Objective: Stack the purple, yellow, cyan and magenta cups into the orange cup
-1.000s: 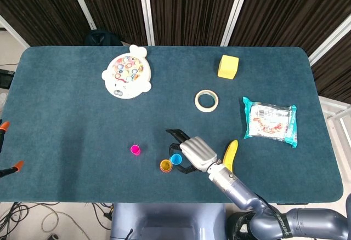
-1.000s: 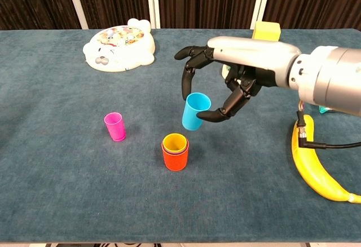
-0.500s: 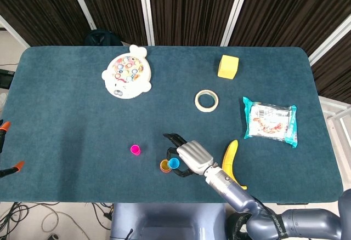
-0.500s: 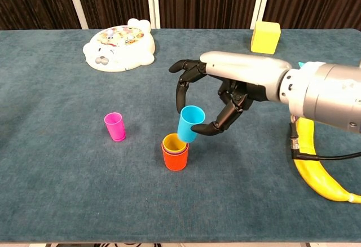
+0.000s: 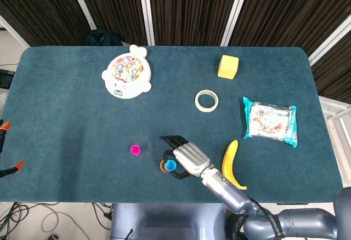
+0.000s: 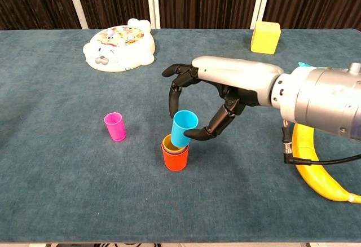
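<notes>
On the blue table [image 5: 66,103], a white round toy board [image 5: 126,72] dotted with coloured pieces lies at the far left. A yellow cube [image 5: 228,67] sits at the far right of centre, and a roll of tape [image 5: 207,100] lies flat just nearer than the cube, slightly left of it. A teal snack packet [image 5: 270,120] lies at the right side. A banana [image 5: 231,163] lies near the front edge, right of centre, left of and nearer than the packet.

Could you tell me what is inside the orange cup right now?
The orange cup holds a yellow cup, and the right hand lowers the cyan cup in. The purple cup is hidden.
</notes>
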`<state>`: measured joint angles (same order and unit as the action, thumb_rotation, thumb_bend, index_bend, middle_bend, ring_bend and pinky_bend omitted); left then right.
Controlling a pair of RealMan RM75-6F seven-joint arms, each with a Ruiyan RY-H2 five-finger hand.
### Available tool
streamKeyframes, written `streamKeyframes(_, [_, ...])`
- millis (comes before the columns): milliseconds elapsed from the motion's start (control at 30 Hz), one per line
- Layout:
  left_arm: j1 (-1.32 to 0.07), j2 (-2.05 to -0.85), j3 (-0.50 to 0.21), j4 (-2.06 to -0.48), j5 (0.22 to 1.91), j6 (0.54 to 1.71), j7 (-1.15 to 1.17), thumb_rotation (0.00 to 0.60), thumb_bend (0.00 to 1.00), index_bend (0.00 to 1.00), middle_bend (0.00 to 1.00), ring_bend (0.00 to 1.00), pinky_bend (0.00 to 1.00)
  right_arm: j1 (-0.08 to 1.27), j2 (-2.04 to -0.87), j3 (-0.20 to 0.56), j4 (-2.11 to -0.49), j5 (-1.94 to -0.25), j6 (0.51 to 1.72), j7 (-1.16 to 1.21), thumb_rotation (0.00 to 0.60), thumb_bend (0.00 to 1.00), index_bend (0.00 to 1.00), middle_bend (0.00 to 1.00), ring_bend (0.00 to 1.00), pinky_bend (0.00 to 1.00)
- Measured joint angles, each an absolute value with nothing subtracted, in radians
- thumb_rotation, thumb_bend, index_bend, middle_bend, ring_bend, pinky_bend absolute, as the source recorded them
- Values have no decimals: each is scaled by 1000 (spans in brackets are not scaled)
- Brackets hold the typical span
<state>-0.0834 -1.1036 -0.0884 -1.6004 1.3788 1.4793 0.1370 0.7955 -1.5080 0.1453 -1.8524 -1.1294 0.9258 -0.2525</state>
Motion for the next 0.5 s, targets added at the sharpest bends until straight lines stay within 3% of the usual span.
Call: streamKeyframes(500, [-84,-1103,-89,-1599,1378,1479,135,600,0,0,0,0,51,813,-1549,154,-1816,-1113,919,-262,600,405,519,0,54,88])
